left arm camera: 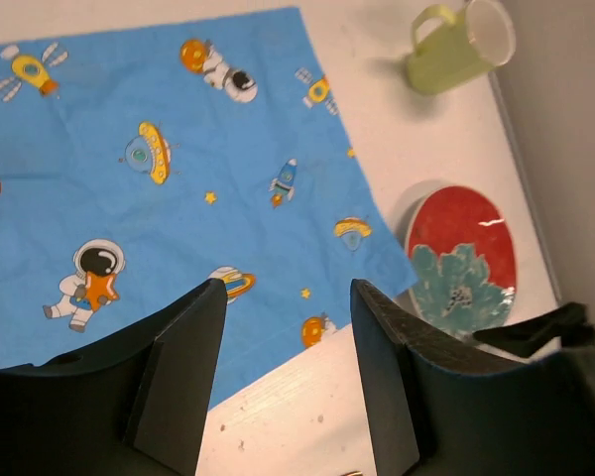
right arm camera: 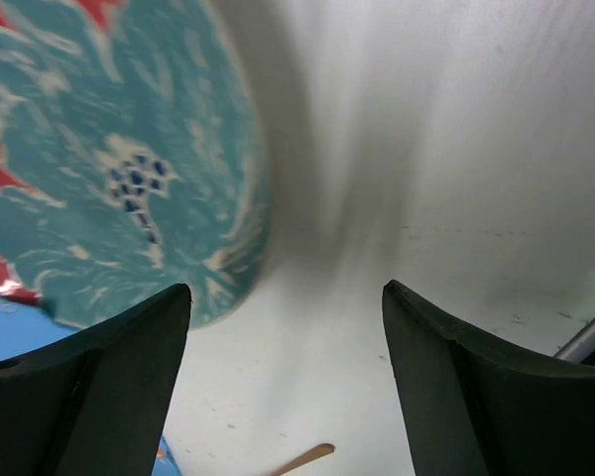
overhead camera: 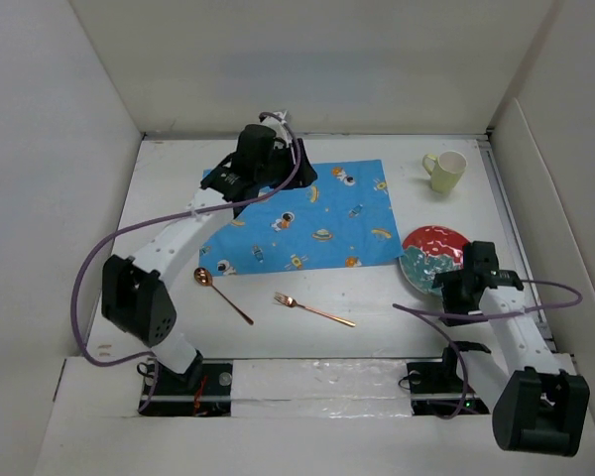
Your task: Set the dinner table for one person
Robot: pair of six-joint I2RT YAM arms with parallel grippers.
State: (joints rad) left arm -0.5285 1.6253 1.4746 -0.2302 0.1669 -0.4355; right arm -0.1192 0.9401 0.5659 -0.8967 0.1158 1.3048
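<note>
Plate (overhead camera: 432,258) lies on the white dinner table (overhead camera: 278,342), seemingly overlapping a corner of the blue cloth (overhead camera: 317,213). The right gripper (right arm camera: 288,293) gapes empty beside it. The left gripper (left arm camera: 288,293) hovers half-open over the cloth, holding nothing.

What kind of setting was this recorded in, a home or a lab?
Most likely a lab test cell, not a home: plain white walls box in the table, the left arm and right arm are bolted at its near edge, and the cloth, plate and mug look like staged props.
</note>
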